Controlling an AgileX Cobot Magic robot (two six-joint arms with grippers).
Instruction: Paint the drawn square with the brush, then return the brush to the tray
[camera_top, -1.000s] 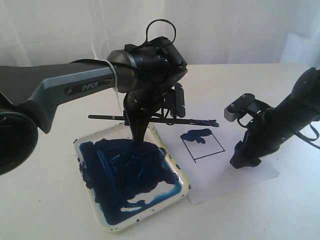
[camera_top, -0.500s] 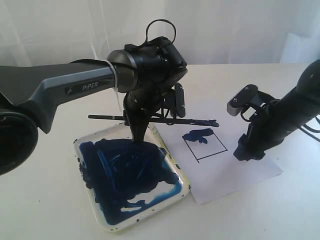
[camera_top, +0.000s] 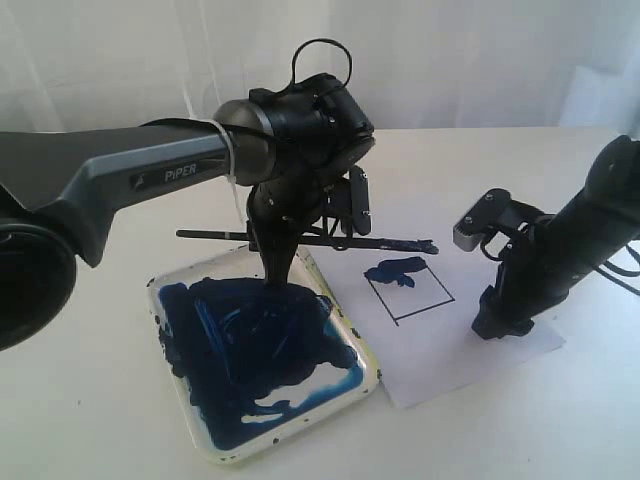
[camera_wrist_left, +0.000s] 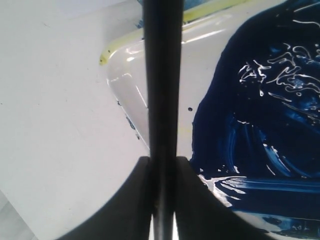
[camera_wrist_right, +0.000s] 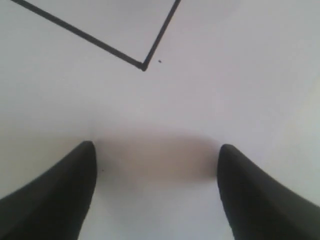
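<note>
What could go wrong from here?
The brush, clamped in the left hand, hangs with its wet tip over the paper near the edge of the drawn square, so paint might drip outside the outline. Only one corner is blue; putting the brush in the tray now would leave it unfinished. The open right hand sits low over the paper and could nudge it.

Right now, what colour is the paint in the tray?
Dark blue paint, best in the left wrist view.
</note>
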